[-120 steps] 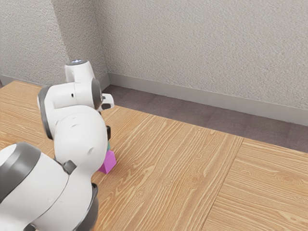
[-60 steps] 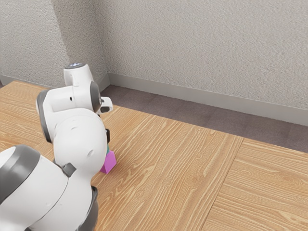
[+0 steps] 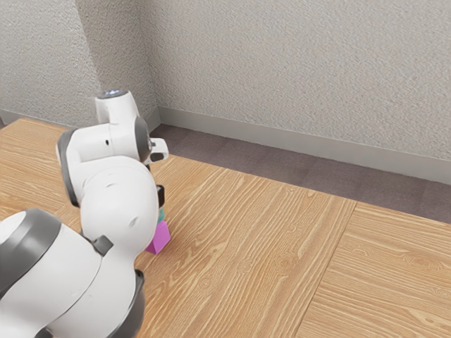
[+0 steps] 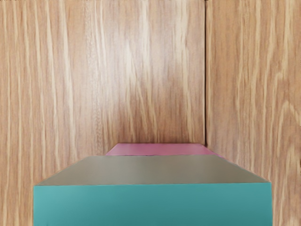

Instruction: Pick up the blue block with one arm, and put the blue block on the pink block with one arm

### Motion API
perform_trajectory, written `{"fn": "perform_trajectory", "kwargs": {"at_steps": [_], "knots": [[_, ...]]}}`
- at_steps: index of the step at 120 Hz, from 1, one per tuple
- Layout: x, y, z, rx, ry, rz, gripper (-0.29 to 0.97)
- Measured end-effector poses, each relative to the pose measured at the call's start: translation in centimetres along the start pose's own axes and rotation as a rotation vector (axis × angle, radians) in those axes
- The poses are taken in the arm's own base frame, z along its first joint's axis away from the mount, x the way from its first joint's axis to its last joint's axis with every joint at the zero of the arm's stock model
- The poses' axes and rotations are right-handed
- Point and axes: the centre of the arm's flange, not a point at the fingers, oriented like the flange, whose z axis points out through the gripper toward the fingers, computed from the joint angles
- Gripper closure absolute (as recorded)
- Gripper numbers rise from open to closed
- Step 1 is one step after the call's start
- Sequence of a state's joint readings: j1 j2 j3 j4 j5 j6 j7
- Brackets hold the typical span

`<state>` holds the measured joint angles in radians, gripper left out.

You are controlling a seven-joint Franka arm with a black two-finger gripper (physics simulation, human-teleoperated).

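Observation:
The pink block (image 3: 159, 238) lies on the wooden table (image 3: 254, 239), half hidden behind my white arm (image 3: 113, 204). A sliver of the blue block (image 3: 162, 214), teal in colour, shows right above the pink block's top. My gripper (image 3: 160, 200) hangs directly over it, mostly hidden by the arm. In the wrist view the blue block (image 4: 153, 195) sits close under the hand, and a strip of the pink block (image 4: 160, 149) peeks out beyond its far edge. I cannot tell whether the two blocks touch.
A seam between two tabletops (image 3: 328, 260) runs toward the exterior view's right. Beyond the table's far edge are a dark floor (image 3: 296, 165) and a textured grey wall (image 3: 296, 63). My arm takes up the exterior view's lower left.
My hand dipped a little half a second ago and has risen slightly since. The pink block has stayed where it was.

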<state>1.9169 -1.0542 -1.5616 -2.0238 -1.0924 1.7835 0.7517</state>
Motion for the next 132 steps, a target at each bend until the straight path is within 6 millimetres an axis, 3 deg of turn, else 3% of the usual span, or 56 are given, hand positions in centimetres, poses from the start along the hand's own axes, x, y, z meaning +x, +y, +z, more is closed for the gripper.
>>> {"fn": "perform_trajectory", "kwargs": {"at_steps": [42, 132], "knots": [[-0.21, 0.65, 0.24, -0.004, -0.001, 0.012, 0.33], [-0.56, 0.10, 0.19, -0.001, -0.002, 0.010, 0.33]]}}
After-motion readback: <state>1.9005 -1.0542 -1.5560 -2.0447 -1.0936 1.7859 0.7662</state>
